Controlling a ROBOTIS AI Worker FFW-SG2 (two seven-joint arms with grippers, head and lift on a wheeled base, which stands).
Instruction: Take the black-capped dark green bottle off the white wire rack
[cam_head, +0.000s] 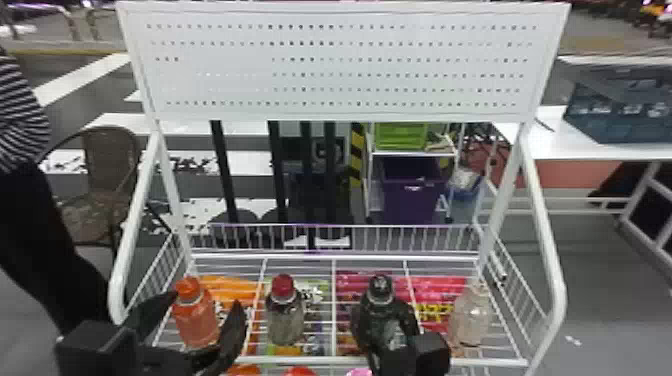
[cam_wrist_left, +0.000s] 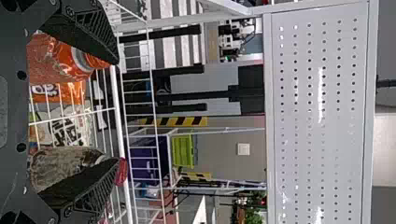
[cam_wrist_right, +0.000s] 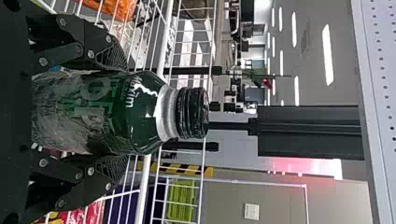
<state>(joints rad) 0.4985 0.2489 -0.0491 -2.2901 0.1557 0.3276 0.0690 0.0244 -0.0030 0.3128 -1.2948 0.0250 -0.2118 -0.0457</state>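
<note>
In the head view my right gripper (cam_head: 385, 325) is shut around the black-capped dark green bottle (cam_head: 381, 305), which stands upright over the white wire rack (cam_head: 320, 359); its base is hidden. From the right wrist, the gripper (cam_wrist_right: 122, 114) has its two fingers pressed to opposite sides of the dark green bottle (cam_wrist_right: 140, 114), below the black cap. My left gripper (cam_head: 200, 325) is spread at the rack's left end, around an orange bottle (cam_head: 194, 320) without closing on it. In the left wrist view the gripper (cam_wrist_left: 116, 112) stands wide, the orange bottle (cam_wrist_left: 58, 60) near one finger.
A red-capped bottle (cam_head: 285, 315) stands between the two grippers. A clear bottle (cam_head: 471, 317) is just right of the right gripper. Colourful packets (cam_head: 230, 290) lie beneath the wires. White side rails and a tall perforated panel (cam_head: 345, 65) frame the rack.
</note>
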